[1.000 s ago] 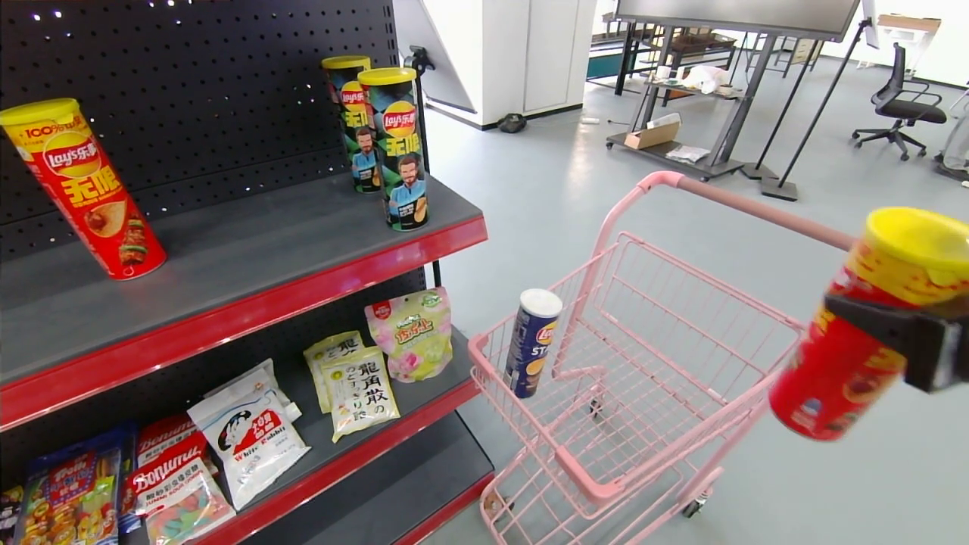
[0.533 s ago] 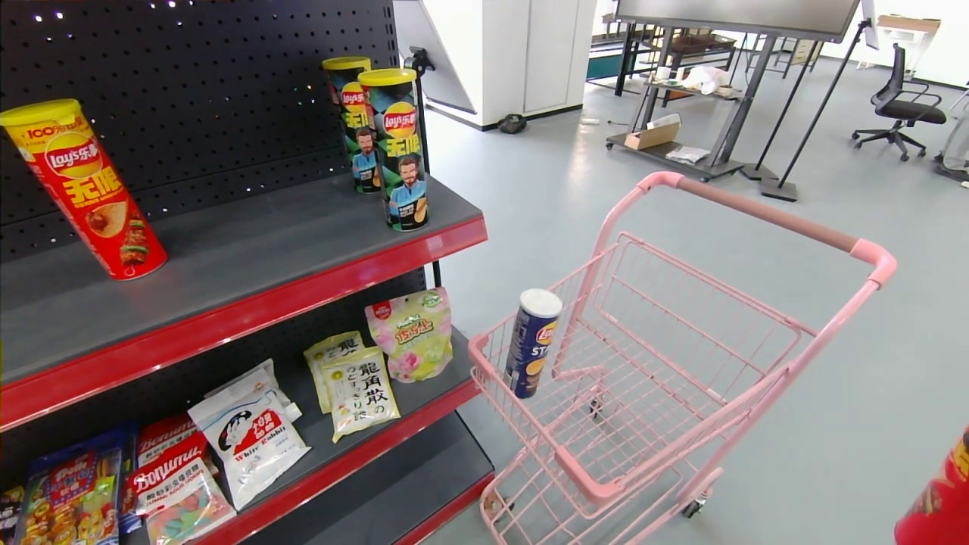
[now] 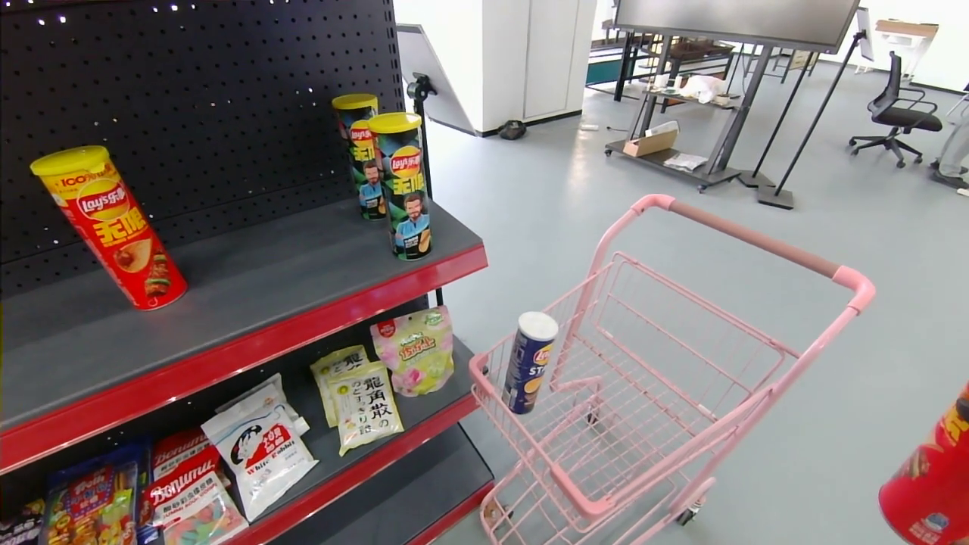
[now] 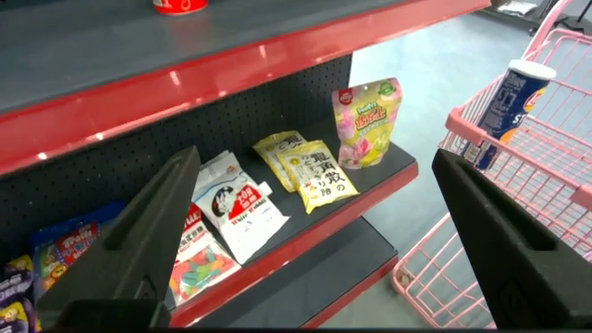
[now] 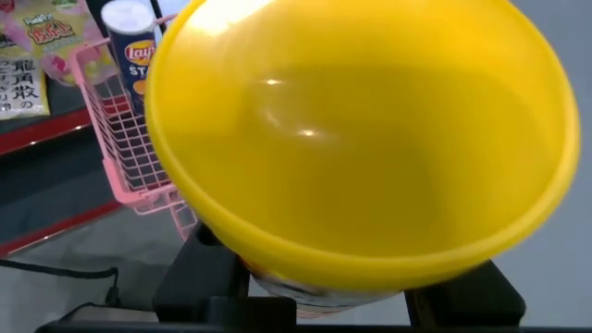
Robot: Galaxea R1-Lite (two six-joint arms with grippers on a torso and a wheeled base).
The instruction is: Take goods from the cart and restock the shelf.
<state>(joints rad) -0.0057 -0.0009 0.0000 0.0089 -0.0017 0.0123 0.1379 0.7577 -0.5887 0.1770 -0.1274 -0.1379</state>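
My right gripper (image 5: 333, 303) is shut on a red chips can with a yellow lid (image 5: 361, 139). The can's lower end (image 3: 927, 488) hangs at the far right, below and beside the pink cart (image 3: 757, 242). A blue can with a white lid (image 3: 528, 363) leans in the cart's front corner nearest the shelf, and also appears as the blue can (image 4: 513, 97) and the blue can (image 5: 134, 42). My left gripper (image 4: 314, 250) is open and holds nothing, level with the lower shelf of snack bags (image 4: 310, 176). The grey upper shelf (image 3: 265, 280) carries a red can (image 3: 112, 227).
Two dark cans with yellow lids (image 3: 409, 189) stand at the upper shelf's right end. Snack bags (image 3: 261, 450) lie on the lower shelf. Bare grey floor spreads right of the cart. A metal stand (image 3: 711, 113) and an office chair (image 3: 897, 113) are far behind.
The red can in my right gripper has dropped from mid-height at the right edge to the lower right corner. The head camera has tilted, shifting the whole picture downward.
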